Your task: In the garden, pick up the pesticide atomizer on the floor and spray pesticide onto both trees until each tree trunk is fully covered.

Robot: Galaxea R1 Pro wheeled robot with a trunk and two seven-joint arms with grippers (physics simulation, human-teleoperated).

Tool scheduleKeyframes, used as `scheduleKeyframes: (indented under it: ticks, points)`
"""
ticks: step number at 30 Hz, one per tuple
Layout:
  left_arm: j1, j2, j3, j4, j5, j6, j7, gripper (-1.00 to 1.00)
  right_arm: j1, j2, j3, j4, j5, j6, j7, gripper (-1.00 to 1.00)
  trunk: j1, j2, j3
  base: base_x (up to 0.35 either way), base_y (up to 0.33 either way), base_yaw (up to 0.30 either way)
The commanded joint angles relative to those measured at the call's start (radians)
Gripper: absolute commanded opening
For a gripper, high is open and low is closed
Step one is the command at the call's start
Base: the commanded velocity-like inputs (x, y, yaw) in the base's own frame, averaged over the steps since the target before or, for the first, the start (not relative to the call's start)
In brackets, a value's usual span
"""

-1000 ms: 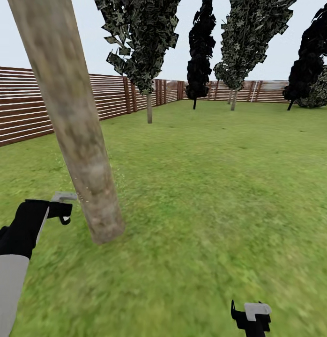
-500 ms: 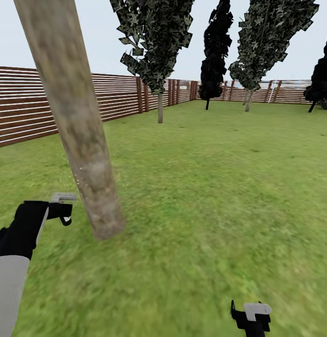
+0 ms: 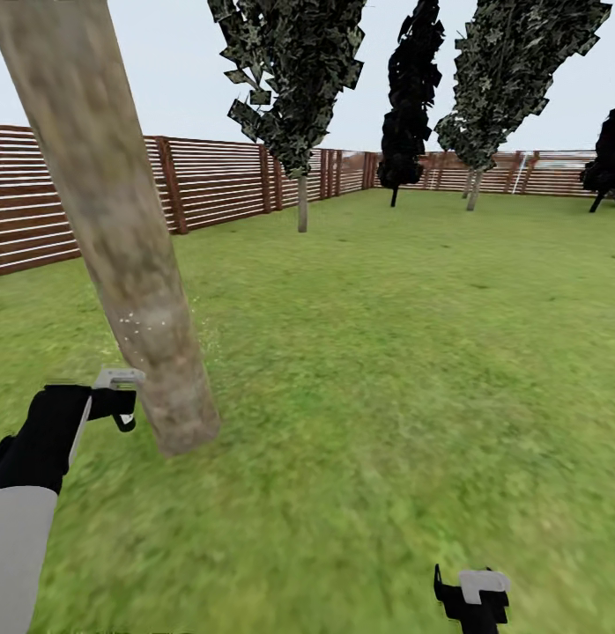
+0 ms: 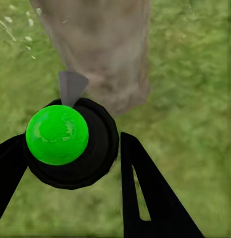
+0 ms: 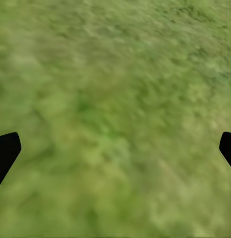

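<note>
Swung leftward, the view shifts the tree trunk (image 3: 131, 255) left while my left gripper (image 4: 70, 158) clamps the pesticide atomizer (image 4: 63, 141) just beside it, right gripper (image 5: 115, 148) wide and empty (risk: mist (image 3: 127, 321) drifts past, leaving bark bare).

Thick mottled grey-brown tree trunk (image 3: 122, 238): top cut off by frame edge. Black-bodied atomizer with green round cap (image 4: 58, 135): its lower body is hidden from me.
</note>
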State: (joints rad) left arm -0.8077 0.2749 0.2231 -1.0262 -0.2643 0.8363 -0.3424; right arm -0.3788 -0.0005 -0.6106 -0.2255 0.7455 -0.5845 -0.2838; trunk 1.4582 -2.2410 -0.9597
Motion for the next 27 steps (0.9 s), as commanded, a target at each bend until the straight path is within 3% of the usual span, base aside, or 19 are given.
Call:
scheduleKeyframes:
  ticks: [1, 4, 6, 7, 10, 12, 14, 19, 20, 24, 27]
  points:
    - [0.000, -0.016, -0.007, 0.000, -0.004, -0.001, 0.000, -1.00, 0.000, -0.001, 0.000, 0.000, 0.000, 0.000, 0.000, 1.00, 0.000, 0.000, 0.000, 0.080, -0.274, 0.263]
    - [0.001, -0.055, -0.025, 0.000, -0.008, 0.000, 0.005, -1.00, 0.000, 0.000, 0.000, 0.000, 0.000, 0.000, 0.000, 1.00, 0.000, 0.000, 0.000, 0.080, -0.274, 0.274]
    - [0.005, -0.047, -0.019, 0.001, -0.009, 0.000, 0.006, -1.00, 0.000, 0.000, 0.000, 0.000, 0.000, 0.000, 0.000, 1.00, 0.000, 0.000, 0.000, 0.080, -0.274, 0.278]
    - [0.010, -0.039, -0.016, 0.001, -0.010, 0.000, 0.008, -1.00, 0.000, 0.000, 0.000, 0.000, 0.000, 0.000, 0.000, 1.00, 0.000, 0.000, 0.000, 0.080, -0.273, 0.278]
    - [0.017, 0.044, -0.010, 0.042, -0.011, 0.000, 0.011, -1.00, 0.000, 0.000, 0.000, 0.001, 0.000, 0.000, 0.000, 1.00, 0.000, 0.000, 0.000, 0.081, -0.274, 0.225]
    - [0.018, 0.063, -0.007, 0.087, -0.011, -0.002, 0.011, -1.00, 0.000, 0.000, 0.000, 0.000, 0.000, 0.000, 0.000, 1.00, 0.000, 0.000, 0.000, 0.082, -0.274, 0.038]
    - [0.017, 0.054, -0.010, 0.100, -0.008, -0.001, 0.012, -1.00, 0.000, 0.000, 0.000, 0.001, 0.000, 0.000, 0.000, 1.00, 0.000, 0.000, 0.000, 0.085, -0.274, 0.005]
    - [0.009, -0.048, -0.011, 0.086, -0.008, 0.000, 0.061, -1.00, 0.000, 0.000, 0.000, 0.001, 0.000, 0.000, 0.000, 1.00, 0.000, 0.000, 0.000, 0.105, -0.273, 0.074]
    - [0.009, -0.052, -0.012, 0.085, -0.009, 0.000, 0.067, -1.00, 0.000, 0.000, 0.000, 0.000, 0.000, 0.000, 0.000, 1.00, 0.000, 0.000, 0.000, 0.117, -0.273, 0.257]
    - [0.011, -0.037, -0.004, 0.084, -0.011, -0.001, 0.070, -1.00, 0.000, 0.000, 0.000, 0.001, 0.000, 0.000, 0.001, 1.00, 0.000, 0.000, 0.000, 0.117, -0.273, 0.272]
    - [0.013, -0.001, -0.001, 0.083, -0.012, 0.000, 0.071, -1.00, 0.000, 0.000, 0.000, 0.001, 0.000, 0.000, 0.001, 1.00, 0.000, 0.000, 0.000, 0.117, -0.274, 0.253]
